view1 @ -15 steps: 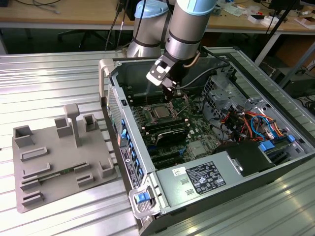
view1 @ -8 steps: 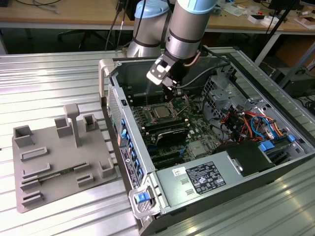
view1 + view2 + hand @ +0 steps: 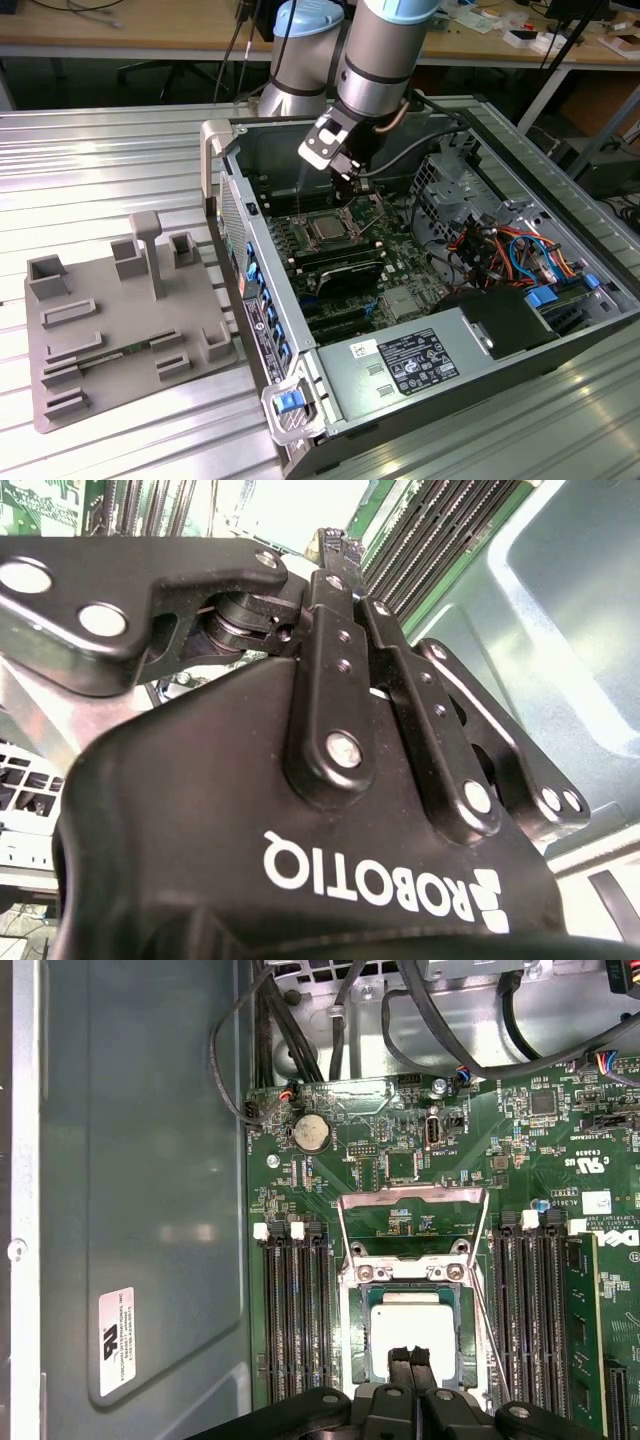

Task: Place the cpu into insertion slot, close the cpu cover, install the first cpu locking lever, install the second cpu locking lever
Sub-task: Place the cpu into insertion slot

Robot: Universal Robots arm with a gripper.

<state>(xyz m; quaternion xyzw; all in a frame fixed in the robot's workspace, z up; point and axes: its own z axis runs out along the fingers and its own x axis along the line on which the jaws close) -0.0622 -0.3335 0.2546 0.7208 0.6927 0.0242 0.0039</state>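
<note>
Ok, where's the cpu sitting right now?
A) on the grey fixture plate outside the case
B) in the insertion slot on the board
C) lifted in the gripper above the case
B: in the first wrist view the cpu lies flat in the insertion slot, with the gripper right over its edge.

On the table, a case with a tray just beside it at the exterior view's left. Inside the case, a board with the cpu in the slot, between memory slots on both sides. Over the cpu, the gripper; at the case's near end, a power supply, with cables at the exterior view's right.
</note>
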